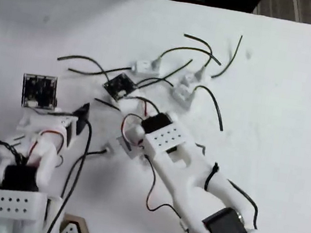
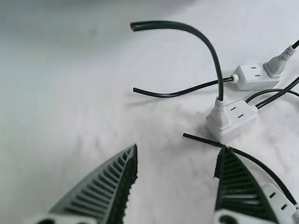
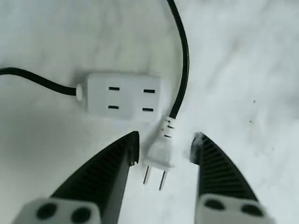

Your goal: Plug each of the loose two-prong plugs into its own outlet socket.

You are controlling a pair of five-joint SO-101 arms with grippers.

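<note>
In the right wrist view a loose white two-prong plug [image 3: 160,154] on a black cord lies on the table between my right gripper's [image 3: 163,151] open fingers, prongs pointing toward the camera. Just beyond it lies a white outlet block [image 3: 124,95] with empty sockets. In the high view the right gripper [image 1: 119,86] hangs over the cluster of cords. My left gripper [image 2: 175,182] stands open over bare table, holding nothing. Past it lie two white outlet blocks [image 2: 236,119] [image 2: 252,76], each with a plug at one end. In the high view the left gripper [image 1: 39,91] is at the left.
Further white outlets [image 1: 145,66] [image 1: 182,92] and several curling black cords [image 1: 200,53] are spread across the middle of the white table [image 1: 289,84]. Another outlet [image 2: 280,201] lies beside my left gripper's finger. Arm wiring trails near the front edge.
</note>
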